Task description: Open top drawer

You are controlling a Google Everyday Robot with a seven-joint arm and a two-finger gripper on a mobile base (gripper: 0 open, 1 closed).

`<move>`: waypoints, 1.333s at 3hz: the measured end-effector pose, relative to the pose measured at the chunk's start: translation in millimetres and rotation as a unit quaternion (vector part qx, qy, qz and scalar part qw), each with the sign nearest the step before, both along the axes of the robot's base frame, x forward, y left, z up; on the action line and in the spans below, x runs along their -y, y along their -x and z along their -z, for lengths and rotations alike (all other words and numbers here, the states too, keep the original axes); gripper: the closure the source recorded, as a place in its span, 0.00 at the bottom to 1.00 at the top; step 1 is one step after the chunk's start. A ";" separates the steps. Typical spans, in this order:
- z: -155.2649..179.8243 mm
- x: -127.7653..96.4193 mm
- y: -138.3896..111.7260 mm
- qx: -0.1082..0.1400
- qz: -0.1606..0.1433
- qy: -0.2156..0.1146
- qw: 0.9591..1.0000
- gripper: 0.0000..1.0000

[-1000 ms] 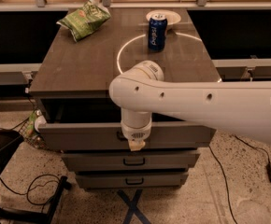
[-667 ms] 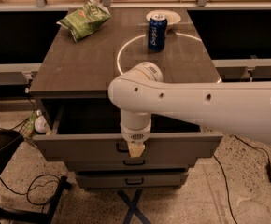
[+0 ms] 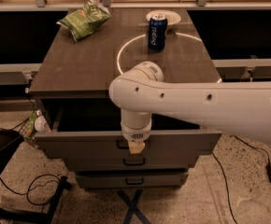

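Note:
The top drawer (image 3: pixel 79 148) is the widest grey drawer of the cabinet and stands pulled out part-way, its dark inside showing under the cabinet top (image 3: pixel 79 64). My gripper (image 3: pixel 136 147) hangs down from the white arm (image 3: pixel 196 101) at the centre of the drawer front, shut on the small dark bar handle (image 3: pixel 122 145). The wrist hides most of the handle. The two narrower drawers below, middle (image 3: pixel 173 161) and bottom (image 3: pixel 103 180), are closed.
On the cabinet top stand a blue can (image 3: pixel 157 31), a white plate (image 3: pixel 170 17) behind it and a green chip bag (image 3: pixel 83 20). A dark chair (image 3: pixel 0 148) and floor cables (image 3: pixel 37 190) lie to the left. Another cable (image 3: pixel 229 181) runs on the right.
The gripper has hardly moved and the top drawer, already part-way out, has come out a little further.

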State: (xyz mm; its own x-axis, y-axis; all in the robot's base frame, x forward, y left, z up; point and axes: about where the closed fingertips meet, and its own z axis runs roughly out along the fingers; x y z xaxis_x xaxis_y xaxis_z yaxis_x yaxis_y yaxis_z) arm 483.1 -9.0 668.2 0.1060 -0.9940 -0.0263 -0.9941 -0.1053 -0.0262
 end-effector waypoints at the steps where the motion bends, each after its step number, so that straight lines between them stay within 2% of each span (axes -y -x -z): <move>1: -14.7 5.1 13.2 0.018 0.004 -0.010 1.000 1.00; 2: -14.7 5.1 13.2 0.018 0.004 -0.010 1.000 1.00; 3: -53.6 24.5 20.0 0.046 0.010 -0.013 0.999 1.00; 4: -109.4 63.9 19.0 0.089 0.027 -0.027 0.995 1.00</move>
